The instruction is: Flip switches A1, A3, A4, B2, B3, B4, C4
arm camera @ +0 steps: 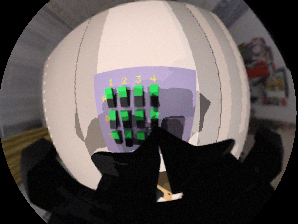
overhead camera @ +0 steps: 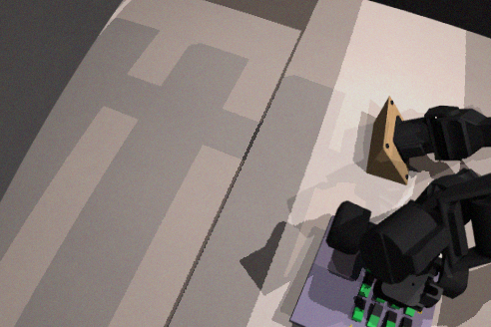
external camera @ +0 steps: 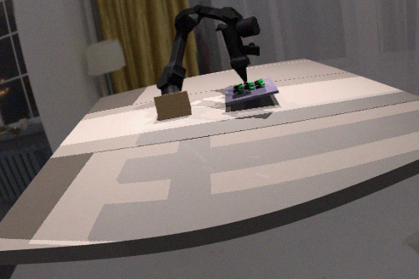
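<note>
Left of the gripper [external camera: 244,78], well apart from it in the exterior view, a tan block [external camera: 172,105] stands on the table [external camera: 298,134] at the foot of the black arm [external camera: 179,49]. The arm rises from there, bends over at the top and comes down to the right, ending in the gripper, which points straight down.

The gripper's fingers are pressed together with nothing between them (in the wrist view the two dark fingertips meet in a single point). That point sits over the near right part of the switch grid, at about the last column of the lower visible rows; whether it touches a switch there cannot be told.

Just under and ahead of the gripper lies the lilac panel [arm camera: 176,92], carrying its rows of black rocker switches [arm camera: 131,106] with green ends. Yellow column numbers [arm camera: 137,80] are printed along the panel's far edge, beyond the fingertips. From the top view the arm's bulk covers most of the panel [overhead camera: 319,297], leaving only a few green switch ends [overhead camera: 365,291] showing beside the wrist.

To the right of the gripper the panel's plain lilac margin runs out onto the pale table.
</note>
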`<control>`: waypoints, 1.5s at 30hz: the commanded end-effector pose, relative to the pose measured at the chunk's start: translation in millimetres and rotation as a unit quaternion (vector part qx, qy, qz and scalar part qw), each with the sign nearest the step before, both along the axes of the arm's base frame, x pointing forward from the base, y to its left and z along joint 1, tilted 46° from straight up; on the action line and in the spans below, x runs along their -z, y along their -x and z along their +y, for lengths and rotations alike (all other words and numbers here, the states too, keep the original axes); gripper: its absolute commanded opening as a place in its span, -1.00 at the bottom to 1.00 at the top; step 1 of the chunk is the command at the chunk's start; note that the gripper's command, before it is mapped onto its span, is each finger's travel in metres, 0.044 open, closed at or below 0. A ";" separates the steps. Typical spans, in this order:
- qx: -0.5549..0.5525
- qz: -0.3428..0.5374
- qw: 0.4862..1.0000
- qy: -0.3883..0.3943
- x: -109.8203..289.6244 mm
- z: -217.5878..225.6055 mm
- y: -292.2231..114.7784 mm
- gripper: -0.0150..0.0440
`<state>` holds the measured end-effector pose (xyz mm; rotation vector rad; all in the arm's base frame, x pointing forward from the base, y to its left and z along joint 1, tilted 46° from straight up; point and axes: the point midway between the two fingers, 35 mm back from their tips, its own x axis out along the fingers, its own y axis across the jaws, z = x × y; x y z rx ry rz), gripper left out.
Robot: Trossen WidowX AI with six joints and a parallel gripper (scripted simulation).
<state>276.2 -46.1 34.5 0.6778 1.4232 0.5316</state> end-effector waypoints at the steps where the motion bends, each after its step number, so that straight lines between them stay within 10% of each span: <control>1: 0.001 0.004 1.000 -0.004 3.0 4.9 1.6 -0.49; 45: 0.001 0.004 1.000 -0.005 12.4 14.5 0.6 -0.49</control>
